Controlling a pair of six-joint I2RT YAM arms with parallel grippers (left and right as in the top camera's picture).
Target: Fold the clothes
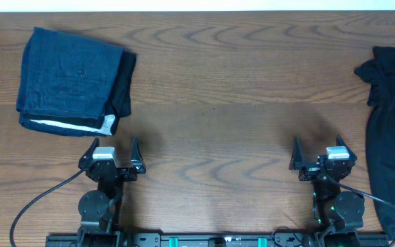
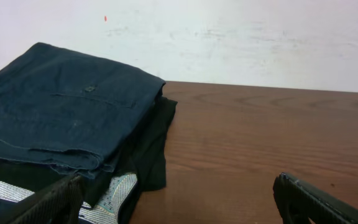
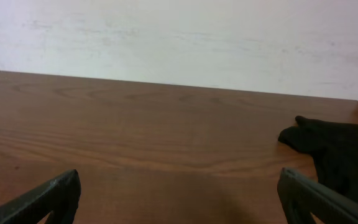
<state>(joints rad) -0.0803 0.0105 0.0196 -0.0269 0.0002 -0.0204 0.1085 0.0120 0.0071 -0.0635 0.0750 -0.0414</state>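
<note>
Left fingers (image 1: 135, 152) and right fingers (image 1: 296, 154) spread wide (empty); folded navy garment (image 1: 67, 75) left, black cloth (image 1: 393, 123) right.

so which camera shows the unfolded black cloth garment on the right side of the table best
The overhead view: the unfolded black cloth garment spreads down the right side there, partly cut off by the frame. The right wrist view catches only one corner of it. The left wrist view misses it.

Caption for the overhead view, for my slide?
Both grippers open and empty: left gripper near the folded navy stack, right gripper beside loose black cloth.
</note>
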